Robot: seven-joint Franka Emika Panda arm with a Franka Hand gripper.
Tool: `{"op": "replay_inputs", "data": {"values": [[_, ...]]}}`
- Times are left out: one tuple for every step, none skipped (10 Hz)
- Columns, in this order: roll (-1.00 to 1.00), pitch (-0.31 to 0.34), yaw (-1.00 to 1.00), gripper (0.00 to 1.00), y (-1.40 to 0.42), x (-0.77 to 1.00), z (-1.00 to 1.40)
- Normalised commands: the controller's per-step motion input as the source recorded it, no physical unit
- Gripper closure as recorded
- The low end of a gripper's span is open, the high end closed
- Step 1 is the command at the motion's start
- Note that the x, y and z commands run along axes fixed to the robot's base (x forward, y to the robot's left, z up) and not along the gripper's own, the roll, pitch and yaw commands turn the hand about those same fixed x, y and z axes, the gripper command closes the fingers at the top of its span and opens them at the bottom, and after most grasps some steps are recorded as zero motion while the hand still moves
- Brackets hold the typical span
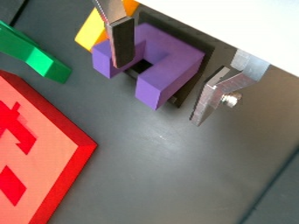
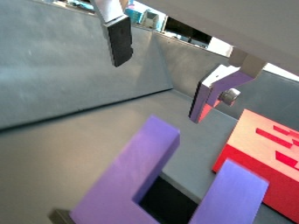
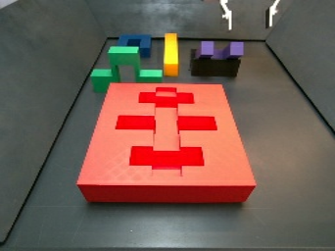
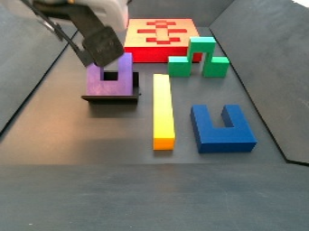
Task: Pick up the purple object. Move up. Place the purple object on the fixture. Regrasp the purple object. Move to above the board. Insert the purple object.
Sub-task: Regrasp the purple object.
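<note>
With the purple object point(image 3: 220, 49) seated on the fixture point(image 3: 216, 67) and your gripper point(image 3: 249, 14) hovering released above it, you needed to descend squarely astride one prong before regrasping.

claw point(image 3: 249, 14): cut off at frame top | fixture point(image 4: 111, 99): mostly hidden under purple object point(image 4: 108, 77) | contact: perhaps none

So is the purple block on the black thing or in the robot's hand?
On the fixture: the purple object rests there, and the open end effector hangs above without touching it.
</note>
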Motion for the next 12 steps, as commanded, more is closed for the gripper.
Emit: {"op": "replay_inputs", "data": {"values": [[1.0, -0.146, 0.26, 0.0, -0.15, 0.0, 0.21], [1.0, -0.049, 0.31, 0.0, -0.06, 0.05, 0.04], [1.0, -0.034, 0.29, 0.0, -0.08, 0.08, 0.01], [1.0, 0.0, 0.3, 0.0, -0.07, 0.11, 0.0], [1.0, 0.0, 0.32, 0.0, -0.05, 0.13, 0.0], [1.0, 0.003, 0.33, 0.0, -0.04, 0.15, 0.0], [1.0, 0.074, 0.35, 0.0, -0.04, 0.0, 0.0], [1.0, 0.077, 0.36, 0.0, -0.04, 0.0, 0.0], [1.0, 0.049, 0.37, 0.0, -0.03, 0.0, 0.0], [1.0, 0.069, 0.37, 0.0, -0.02, 0.0, 0.0], [1.0, 0.226, 0.29, 0.0, -0.11, 0.0, 0.0], [1.0, 0.277, 0.14, 0.0, -0.14, 0.0, 0.0]]}}
